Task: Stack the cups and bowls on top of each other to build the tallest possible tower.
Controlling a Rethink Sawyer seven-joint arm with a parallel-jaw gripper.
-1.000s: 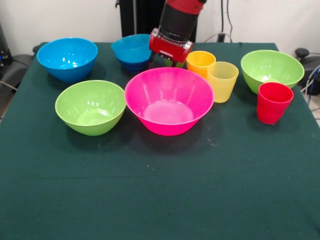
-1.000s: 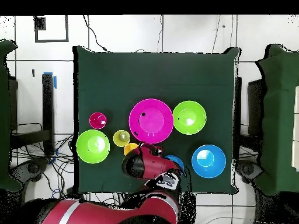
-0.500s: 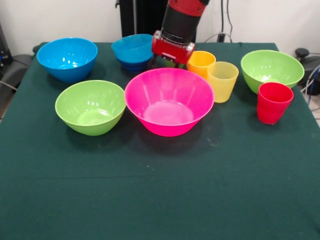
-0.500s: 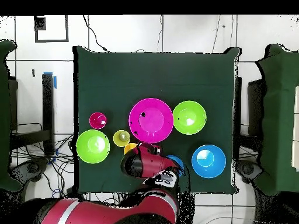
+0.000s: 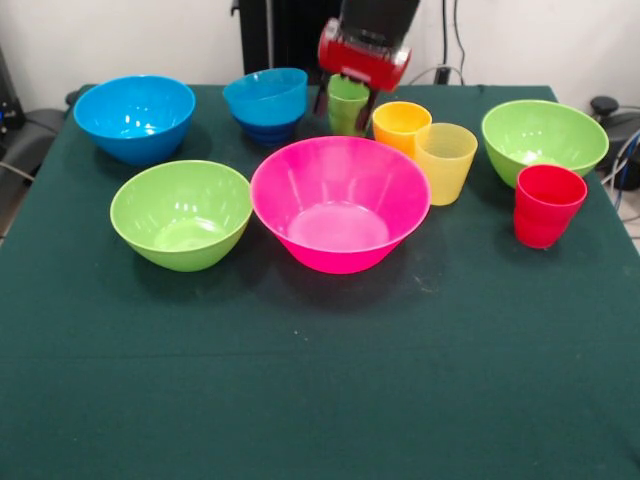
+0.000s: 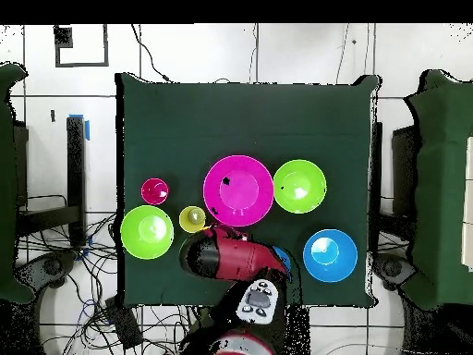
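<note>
End effector (image 5: 349, 100) at the counter's (image 5: 320, 380) far side, fingers open around the green cup (image 5: 347, 108), which stands on the cloth. Beside the end effector on one side sits the tower (image 5: 266, 103), nested blue bowls with the dark one lowest; close on the other side stand the orange cup (image 5: 401, 125) and, just in front of it, the yellow cup (image 5: 445, 161). The pink bowl (image 5: 340, 200) lies immediately before the end effector, toward the camera. Farther out are two lime bowls (image 5: 183, 213) (image 5: 544, 138), the blue bowl (image 5: 134, 116) and the red cup (image 5: 546, 205). Overhead, the arm hides cup and tower. Risks, as judgement: a sideways carry kept low could clip the orange cup or the tower's rim; a glossy, ribbed cup may slip or tilt; released off-centre, it could topple or rock in the top bowl.
</note>
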